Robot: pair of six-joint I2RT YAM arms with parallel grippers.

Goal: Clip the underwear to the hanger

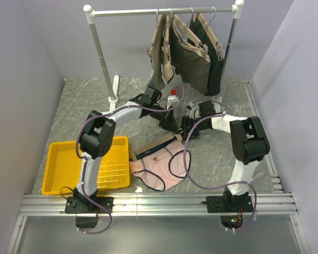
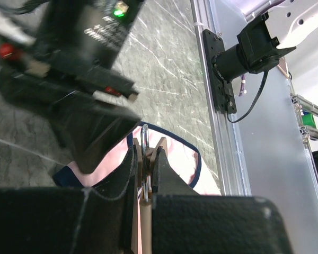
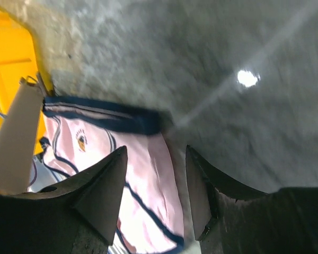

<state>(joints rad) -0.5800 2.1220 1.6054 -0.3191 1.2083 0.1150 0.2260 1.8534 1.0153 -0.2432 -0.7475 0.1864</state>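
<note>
**Item 1: underwear** (image 1: pixel 160 168). Small pale pink briefs with navy edging and a tiny round mark on the front.
- Location: spread on the tabletop (image 1: pixel 217 153), lower centre of the overhead view, just right of the yellow tray (image 1: pixel 58 151).
- The navy waistband (image 3: pixel 103 119) runs along the upper edge of the cloth, beside the hanger. I cannot tell whether they touch along the whole length.
- Handling, as I judge it: very light, limp and thin, with no stiffness. A single pinch will lift one corner and let the rest sag and bunch. It is not fragile. It is likely to drag and wrinkle on the tabletop rather than slide cleanly.
- Best hold: the waistband, which is doubled and firmer than the panel. Take it near a side, close to the clip that must bite it.

**Item 2: hanger** (image 1: pixel 155 146). Slim tan bar lying slantwise from the tray's corner up toward the centre of the overhead view.
- Handling, as I judge it: rigid and light, and apt to skate if nudged. The sprung clip (image 2: pixel 144 143) needs a firm squeeze.

**Item 3: left jaws.** Narrow, clamped on the hanger at its clip, lower centre of the left wrist view, with pink cloth beneath. I cannot see whether the clip's mouth gapes.

**Item 4: right jaws.** Wide and holding nothing. They straddle the side edge of the pink cloth, lower centre of the right wrist view.
</note>
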